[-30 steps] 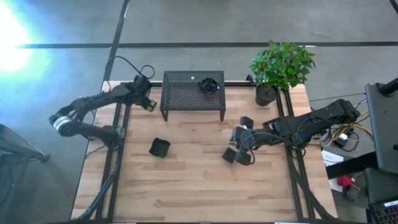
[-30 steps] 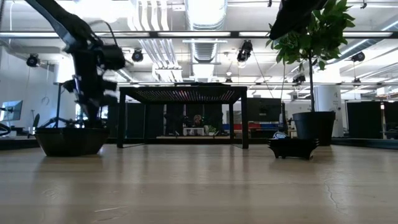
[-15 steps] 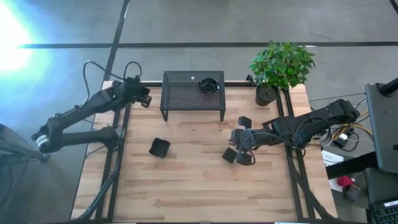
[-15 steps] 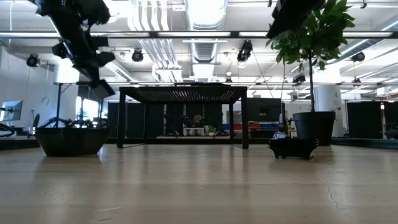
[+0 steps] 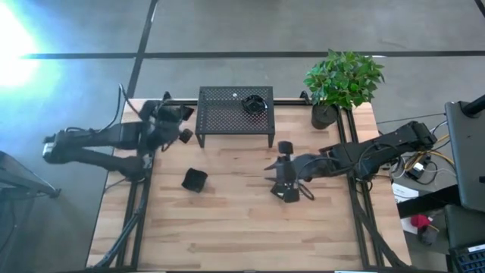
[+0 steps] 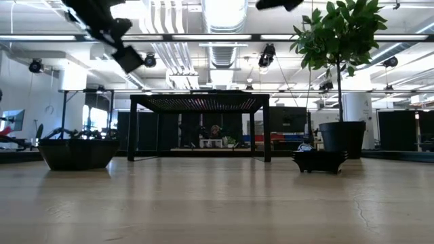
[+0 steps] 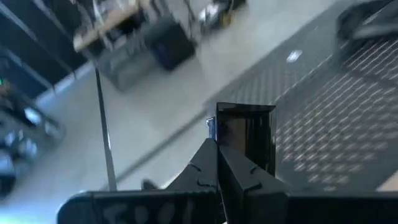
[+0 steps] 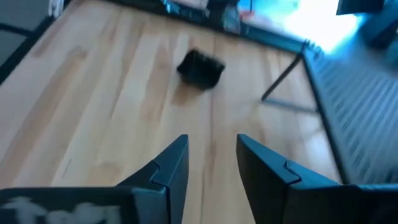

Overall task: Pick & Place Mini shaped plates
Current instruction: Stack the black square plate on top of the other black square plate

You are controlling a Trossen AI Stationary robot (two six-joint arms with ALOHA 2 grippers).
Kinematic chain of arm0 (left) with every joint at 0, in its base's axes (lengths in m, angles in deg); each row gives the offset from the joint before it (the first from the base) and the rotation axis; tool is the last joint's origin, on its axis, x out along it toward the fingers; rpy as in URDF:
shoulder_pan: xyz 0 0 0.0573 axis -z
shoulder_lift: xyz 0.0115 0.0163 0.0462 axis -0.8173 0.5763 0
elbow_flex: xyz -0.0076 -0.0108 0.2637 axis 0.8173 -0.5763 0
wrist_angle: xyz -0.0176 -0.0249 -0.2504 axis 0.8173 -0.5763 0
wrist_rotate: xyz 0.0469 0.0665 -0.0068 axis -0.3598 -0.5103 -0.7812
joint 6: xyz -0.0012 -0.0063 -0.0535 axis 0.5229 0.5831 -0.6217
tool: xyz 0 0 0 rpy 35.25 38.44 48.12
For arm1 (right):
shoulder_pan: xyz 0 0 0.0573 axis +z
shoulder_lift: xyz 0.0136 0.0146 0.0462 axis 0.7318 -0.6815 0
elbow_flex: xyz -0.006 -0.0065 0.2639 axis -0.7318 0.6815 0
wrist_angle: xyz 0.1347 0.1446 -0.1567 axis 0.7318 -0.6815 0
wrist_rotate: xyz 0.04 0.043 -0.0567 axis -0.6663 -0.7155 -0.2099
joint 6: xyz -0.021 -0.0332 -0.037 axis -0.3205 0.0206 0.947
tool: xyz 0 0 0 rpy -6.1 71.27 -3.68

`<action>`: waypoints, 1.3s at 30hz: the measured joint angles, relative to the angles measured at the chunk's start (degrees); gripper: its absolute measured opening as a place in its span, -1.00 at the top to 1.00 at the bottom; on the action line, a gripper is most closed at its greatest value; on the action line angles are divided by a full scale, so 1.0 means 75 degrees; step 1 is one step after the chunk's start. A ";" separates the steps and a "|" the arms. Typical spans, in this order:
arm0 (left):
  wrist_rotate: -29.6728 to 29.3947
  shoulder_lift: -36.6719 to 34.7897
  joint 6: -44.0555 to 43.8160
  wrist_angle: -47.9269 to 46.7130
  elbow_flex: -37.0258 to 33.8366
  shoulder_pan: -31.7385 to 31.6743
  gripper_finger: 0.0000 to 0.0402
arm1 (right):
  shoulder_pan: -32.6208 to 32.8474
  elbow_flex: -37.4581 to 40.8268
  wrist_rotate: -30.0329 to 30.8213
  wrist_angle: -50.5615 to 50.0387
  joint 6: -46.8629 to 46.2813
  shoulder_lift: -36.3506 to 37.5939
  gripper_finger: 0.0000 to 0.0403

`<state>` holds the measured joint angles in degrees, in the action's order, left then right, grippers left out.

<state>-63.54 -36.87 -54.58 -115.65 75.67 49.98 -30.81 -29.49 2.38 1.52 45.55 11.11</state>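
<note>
Left arm has swung since the earlier frames: its elbow now reaches out past the 9 o'clock edge of the pale wooden worktop [image 5: 227, 227], and in the low view the left gripper [image 6: 122, 53] has climbed from worktop level to well above the stand's top. Right gripper [image 5: 276, 173] has shifted toward 9 o'clock, and its fingers have spread.

Left gripper [image 5: 182, 129]: just off the 9 o'clock end of the black perforated metal stand [image 5: 235, 114]. Fingers together, clamped on a square black glossy mini plate [image 7: 245, 140] that stands on edge between them. The wrist view looks past this plate onto the stand's mesh top.

Right gripper: over the worktop at about 3 o'clock from centre, pointing toward 9 o'clock. Fingers [image 8: 171, 165] stand apart with nothing between them.

Other plates:
- Small black dish [image 5: 195, 180] on the worktop, 9 o'clock of centre, well apart from both grippers. Also seen ahead of the right gripper in its wrist view [image 8: 200, 67].
- Low black plate [image 5: 290, 195] on the worktop, just beside the right gripper on its 6 o'clock side. Whether they touch, cannot tell.
- Dark dish [image 5: 255, 104] on the stand's top, toward its 3 o'clock end.

Green potted plant [image 5: 341, 80] at the worktop's 1 o'clock corner.
</note>
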 joint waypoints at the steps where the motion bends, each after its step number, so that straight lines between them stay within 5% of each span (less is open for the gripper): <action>1: -0.0292 0.0048 0.0002 0.0008 0.0077 0.0347 1.00 | 0.0000 0.0000 0.0028 0.0170 0.0165 0.0000 0.34; 7: -0.1553 0.0668 0.0744 0.0920 0.0222 0.2264 1.00 | -0.0003 0.0000 0.0588 0.1083 0.1137 -0.0003 0.30; 14: -0.2488 0.1920 0.2374 0.2984 0.0235 0.3422 1.00 | -0.0034 0.0000 0.0597 0.2085 0.2010 -0.0003 0.31; 27: -0.2558 0.4116 0.4853 0.6267 0.1047 0.3764 1.00 | -0.0417 0.0041 0.0594 0.2364 0.1939 -0.0003 0.36; 39: -0.2315 0.5464 0.5340 0.6555 0.2633 0.3776 1.00 | -0.0527 0.0111 0.1218 0.2339 0.1899 -0.0003 0.38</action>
<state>-80.91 4.10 -14.53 -66.49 95.42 78.30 -34.77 -28.66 11.52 19.07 59.79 11.09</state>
